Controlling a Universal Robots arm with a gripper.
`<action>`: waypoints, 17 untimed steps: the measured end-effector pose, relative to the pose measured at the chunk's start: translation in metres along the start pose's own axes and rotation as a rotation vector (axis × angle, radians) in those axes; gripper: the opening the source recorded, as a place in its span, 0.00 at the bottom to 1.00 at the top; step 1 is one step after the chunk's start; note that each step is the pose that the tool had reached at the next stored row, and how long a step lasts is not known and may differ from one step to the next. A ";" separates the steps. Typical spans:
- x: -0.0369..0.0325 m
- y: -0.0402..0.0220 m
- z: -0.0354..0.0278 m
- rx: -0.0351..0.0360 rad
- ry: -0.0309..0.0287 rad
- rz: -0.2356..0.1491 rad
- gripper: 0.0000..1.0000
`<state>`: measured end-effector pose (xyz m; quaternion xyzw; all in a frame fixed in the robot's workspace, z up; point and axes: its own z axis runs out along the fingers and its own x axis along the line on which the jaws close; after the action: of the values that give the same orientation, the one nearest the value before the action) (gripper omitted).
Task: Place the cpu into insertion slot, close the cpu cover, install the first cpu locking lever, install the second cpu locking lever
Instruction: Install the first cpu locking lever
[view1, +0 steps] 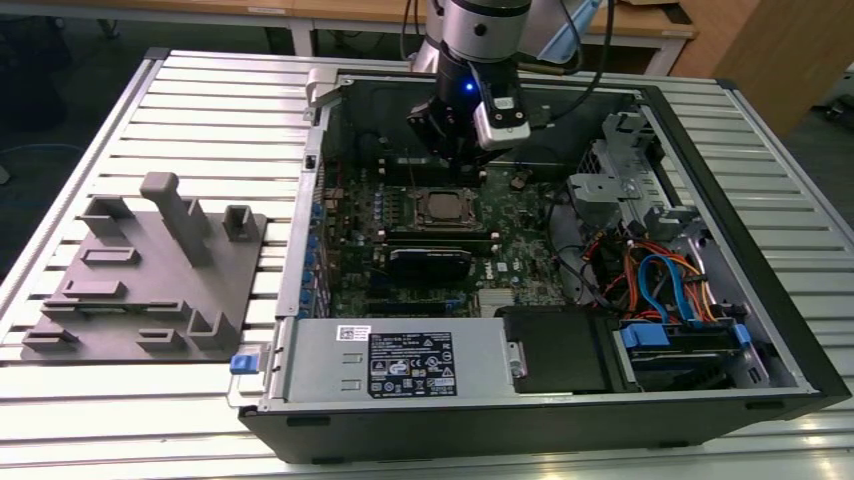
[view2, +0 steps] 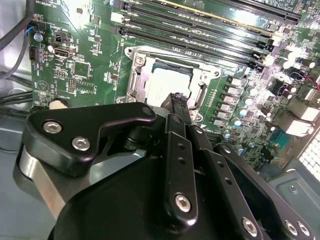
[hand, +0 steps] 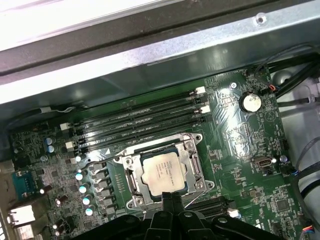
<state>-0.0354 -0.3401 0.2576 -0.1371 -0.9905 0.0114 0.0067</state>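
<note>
**Inspector:** Begin at the exterior view's left.

**Technician:** A grey fixture block (view1: 147, 275) stands on the slatted table (view1: 80, 420), well apart from the work.

**Inspector:** Centre?

**Technician:** The open computer case (view1: 534, 440) lies on its side, so the motherboard (view1: 350, 250) faces up and the arm can reach it from above. The gripper (view1: 454, 155) hangs inside the case, low over the board, just beside the insertion slot (hand: 131, 202).

**Inspector:** Location of the cpu?

**Technician:** The cpu (hand: 161, 172) sits in the slot, metal top upward. The cpu cover (hand: 193, 164) lies flat around it, its window framing the chip. I judge the cover closed.

**Inspector:** Tool condition?

**Technician:** In the second wrist view the fingers (view2: 176, 130) are pressed together with nothing between them. Their tips are near a thin wire lever (hand: 200, 192) at the socket's edge. In my judgement the joined fingers serve as a pushing tip, not a grasp. I cannot tell whether they touch the lever, or whether it is latched.

**Inspector:** Right side?

**Technician:** A drive cage (view1: 614, 165) and bundled cables (view1: 661, 280), well apart from the socket.
</note>
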 end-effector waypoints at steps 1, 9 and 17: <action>0.0000 0.0000 0.0000 0.0001 -0.0001 -0.002 0.11; 0.0000 0.0000 0.0000 0.0002 -0.0005 -0.019 0.11; 0.0000 0.0000 0.0000 0.0003 -0.0009 -0.035 0.11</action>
<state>-0.0354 -0.3401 0.2576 -0.1195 -0.9927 0.0115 0.0065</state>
